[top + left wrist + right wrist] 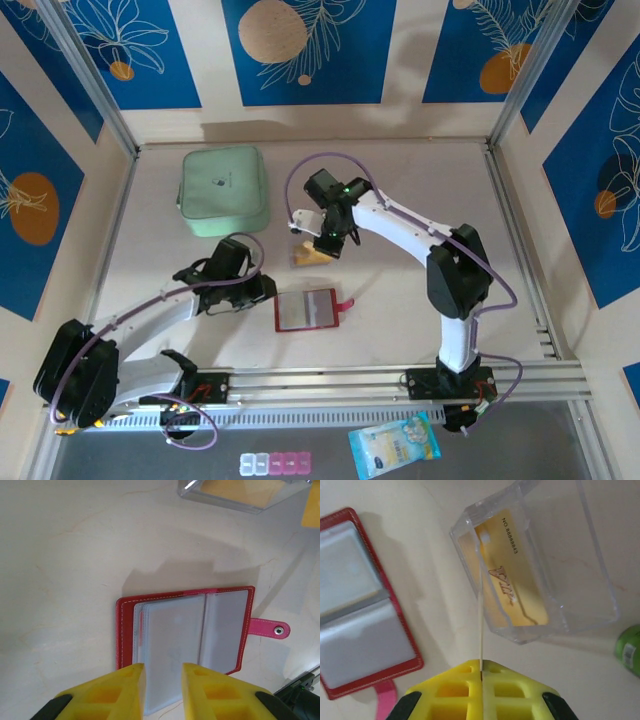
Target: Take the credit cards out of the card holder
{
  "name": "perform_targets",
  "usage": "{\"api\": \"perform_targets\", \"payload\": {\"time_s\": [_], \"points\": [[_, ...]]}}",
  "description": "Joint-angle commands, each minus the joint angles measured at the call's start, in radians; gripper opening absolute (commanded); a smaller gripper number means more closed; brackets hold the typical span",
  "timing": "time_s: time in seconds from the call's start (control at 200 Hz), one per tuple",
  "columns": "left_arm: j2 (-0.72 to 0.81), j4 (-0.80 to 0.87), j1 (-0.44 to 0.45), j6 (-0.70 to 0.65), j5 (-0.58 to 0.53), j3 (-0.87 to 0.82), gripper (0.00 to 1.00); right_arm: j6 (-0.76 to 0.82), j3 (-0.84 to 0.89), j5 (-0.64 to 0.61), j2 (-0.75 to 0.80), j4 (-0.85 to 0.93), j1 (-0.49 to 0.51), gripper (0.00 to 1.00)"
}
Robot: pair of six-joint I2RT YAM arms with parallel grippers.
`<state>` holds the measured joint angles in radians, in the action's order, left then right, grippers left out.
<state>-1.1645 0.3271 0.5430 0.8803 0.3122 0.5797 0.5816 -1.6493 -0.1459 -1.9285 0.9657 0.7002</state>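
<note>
red leather-look card holder (pixel 303 310) lies open and flat on the pale table (pixel 420 180), grey clear sleeves facing up, its snap tab sticking out to the right. the left gripper (pixel 163 672) hovers at its left end, yellow fingers a little apart with nothing between them. the right gripper (pixel 481 667) is pressed together on a thin card (pixel 480 630) seen edge-on, reaching toward the wall of a clear plastic box (pixel 590 580). a gold-orange card (pixel 507 575) lies inside that box, just beyond the holder. a mint-green case (pixel 225 190) sits farther back.
</note>
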Motion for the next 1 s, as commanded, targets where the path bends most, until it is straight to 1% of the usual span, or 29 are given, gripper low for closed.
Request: {"api": "perform_targets", "payload": {"time_s": [0.0,0.18,0.48,0.955,0.995], "points": [[0.029,0.031,-0.011,-0.013,-0.002,-0.025,0.25,0.156,-0.099,-0.022,-0.062,0.106,-0.015,0.0],[0.071,0.038,-0.013,-0.001,-0.017,-0.047,0.26,0.202,-0.23,0.001,-0.13,0.169,-0.021,0.0],[0.071,0.038,-0.023,-0.009,-0.015,-0.05,0.27,0.248,-0.336,0.018,-0.218,0.219,-0.017,0.0],[0.042,0.016,-0.029,-0.013,-0.001,-0.055,0.28,0.253,-0.309,0.085,-0.263,0.232,-0.005,0.0],[0.04,0.015,-0.03,-0.014,0.0,-0.055,0.28,0.252,-0.308,0.085,-0.264,0.234,-0.006,0.02]]}}
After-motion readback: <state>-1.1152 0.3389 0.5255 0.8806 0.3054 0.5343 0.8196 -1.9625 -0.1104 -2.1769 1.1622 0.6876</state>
